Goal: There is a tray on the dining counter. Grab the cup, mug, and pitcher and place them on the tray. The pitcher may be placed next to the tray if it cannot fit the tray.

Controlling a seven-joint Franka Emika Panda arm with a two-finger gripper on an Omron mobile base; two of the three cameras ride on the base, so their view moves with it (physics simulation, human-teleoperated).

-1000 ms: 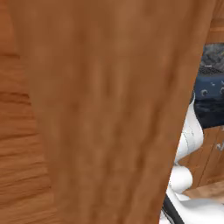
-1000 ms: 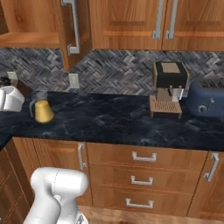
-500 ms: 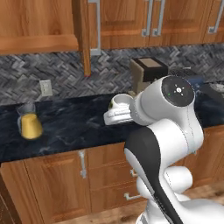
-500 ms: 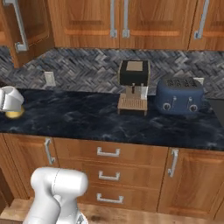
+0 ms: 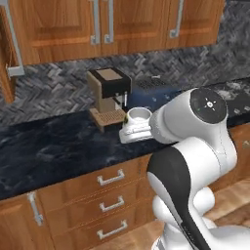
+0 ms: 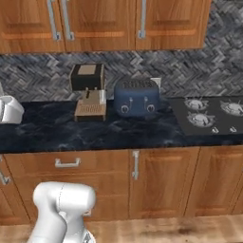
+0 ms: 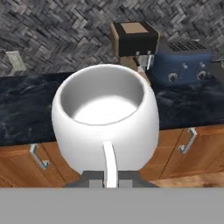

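Note:
My gripper [image 7: 109,181] is shut on the handle of the mug [image 7: 105,127], a squat white rounded mug seen from above and behind its rim. In the left base view the mug [image 5: 139,115] sits at the end of my bent arm. There the gripper [image 5: 133,133] holds it in the air in front of the wall counter [image 5: 58,146]. At the left edge of the right base view a white rounded shape, the mug [image 6: 9,109], hangs at counter height. The tray, the cup, the pitcher and the dining counter are out of view.
On the black wall counter [image 6: 118,133] stand a coffee machine [image 6: 88,90] and a blue toaster [image 6: 136,97], with a gas hob [image 6: 209,111] to the right. Wooden cabinets hang above, and drawers and doors [image 6: 137,180] sit below. The wood floor lies in front.
The whole picture has slid left as the base turned. The cabinet door that blocked the left base view is gone, and the toaster and hob have come into view. The mug stays in my grip.

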